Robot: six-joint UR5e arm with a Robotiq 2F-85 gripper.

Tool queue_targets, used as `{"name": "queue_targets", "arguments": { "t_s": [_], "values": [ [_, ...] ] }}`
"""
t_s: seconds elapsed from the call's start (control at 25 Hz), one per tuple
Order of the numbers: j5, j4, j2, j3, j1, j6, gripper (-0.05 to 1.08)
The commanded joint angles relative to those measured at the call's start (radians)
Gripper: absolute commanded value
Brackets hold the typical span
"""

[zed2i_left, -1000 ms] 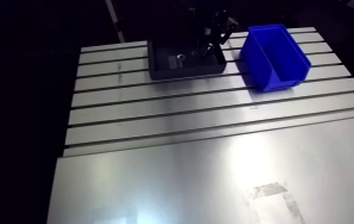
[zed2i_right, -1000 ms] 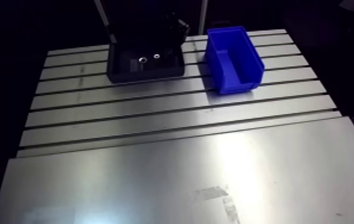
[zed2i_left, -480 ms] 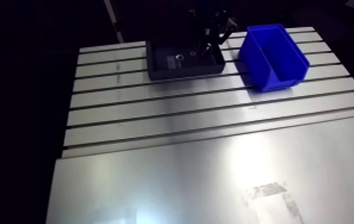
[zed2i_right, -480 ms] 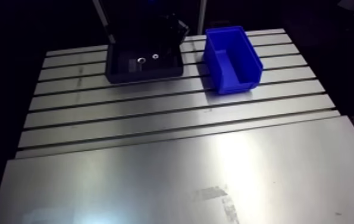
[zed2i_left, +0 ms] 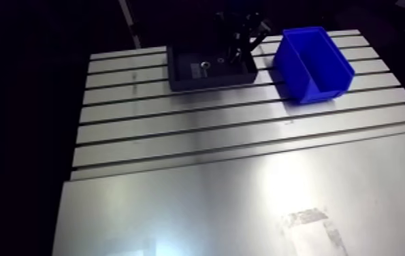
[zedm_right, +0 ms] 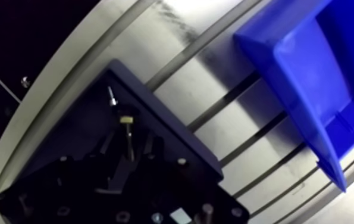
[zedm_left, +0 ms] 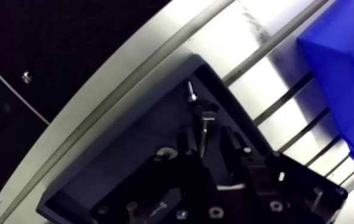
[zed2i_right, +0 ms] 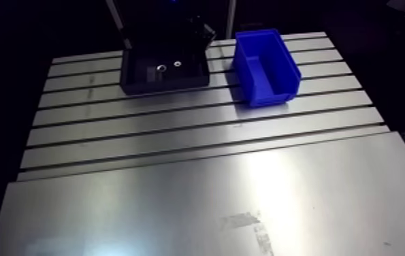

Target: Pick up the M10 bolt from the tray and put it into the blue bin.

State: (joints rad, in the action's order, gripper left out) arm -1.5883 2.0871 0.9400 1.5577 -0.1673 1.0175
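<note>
The hand (zedm_right: 128, 142) is spread open low in the tray (zedm_right: 72, 128), and the M10 bolt (zedm_right: 128, 126) lies between its sides. The bolt looks hard, smooth and slippery. Pinch its straight shaft.

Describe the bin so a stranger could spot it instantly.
Start at the slotted aluminium table, at its far end. Beside the dark tray, apart from it, stands the blue bin: the only blue thing, with taller walls than the shallow tray.

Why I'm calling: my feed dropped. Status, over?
Gripper open, low over tray. Bolt lying between jaws, ungripped. Nothing blocking route to bin.
</note>
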Motion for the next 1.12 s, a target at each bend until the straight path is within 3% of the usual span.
{"name": "queue_targets", "arguments": {
  "t_s": [0.04,0.92,1.04,1.12],
  "values": [
    [0.000,0.000,-0.004,0.000,0.000,0.000,0.69],
    [0.001,0.014,-0.005,-0.009,-0.002,0.023,0.93],
    [0.012,0.014,-0.002,-0.011,0.005,0.025,0.95],
    [0.029,0.014,0.001,-0.012,0.006,0.032,0.97]
  ]
}}
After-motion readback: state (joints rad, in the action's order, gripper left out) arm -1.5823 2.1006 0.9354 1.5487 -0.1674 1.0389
